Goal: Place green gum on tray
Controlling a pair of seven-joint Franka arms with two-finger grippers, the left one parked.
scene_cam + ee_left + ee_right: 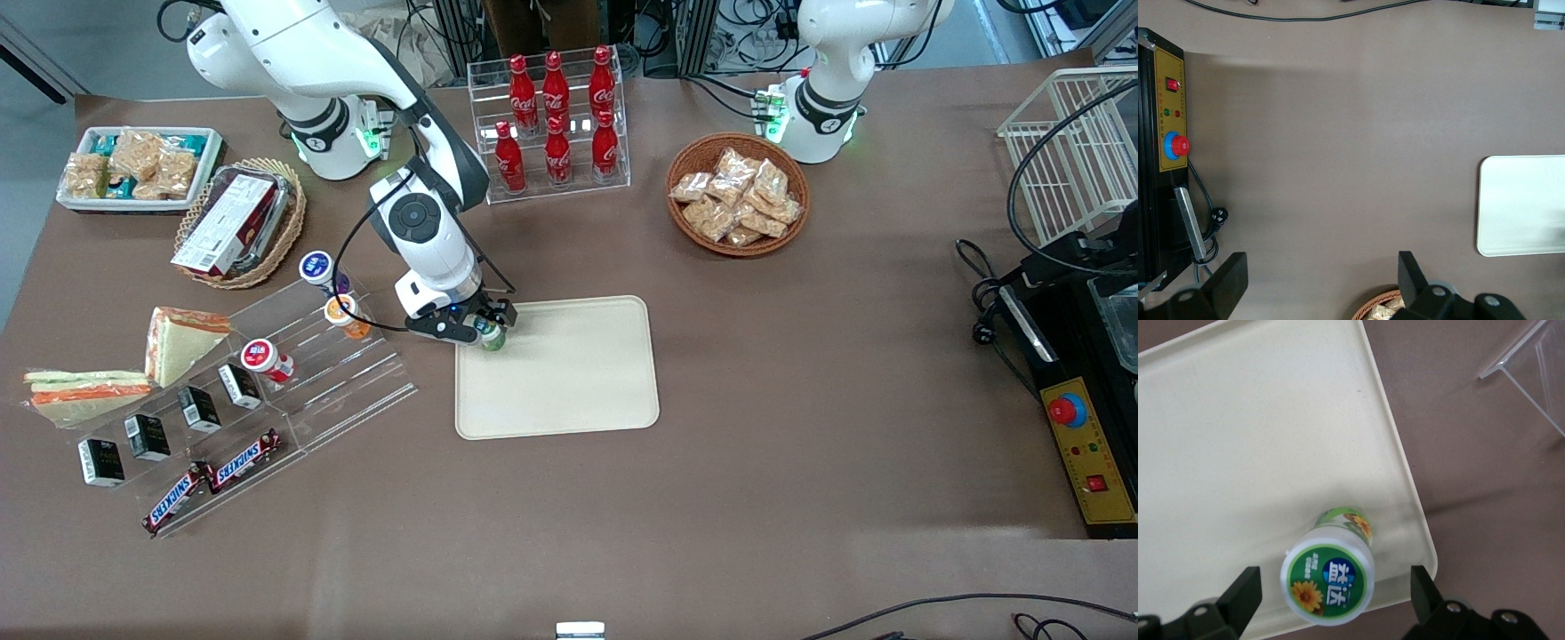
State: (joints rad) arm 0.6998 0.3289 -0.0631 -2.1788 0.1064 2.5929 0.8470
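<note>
The gripper (1331, 603) hovers over the tray (1238, 440), fingers (1241, 593) spread clear of the green gum (1329, 577). The gum stands upright just inside the tray's rim, open tray surface beside it.

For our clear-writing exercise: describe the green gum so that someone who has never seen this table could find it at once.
Find the beige tray at mid-table. At its corner nearest the clear stepped rack stands the green gum, upright on the tray between the open jaws of the gripper. Its lid is green with a sunflower; the rack's bottles have blue, orange and red lids.
</note>
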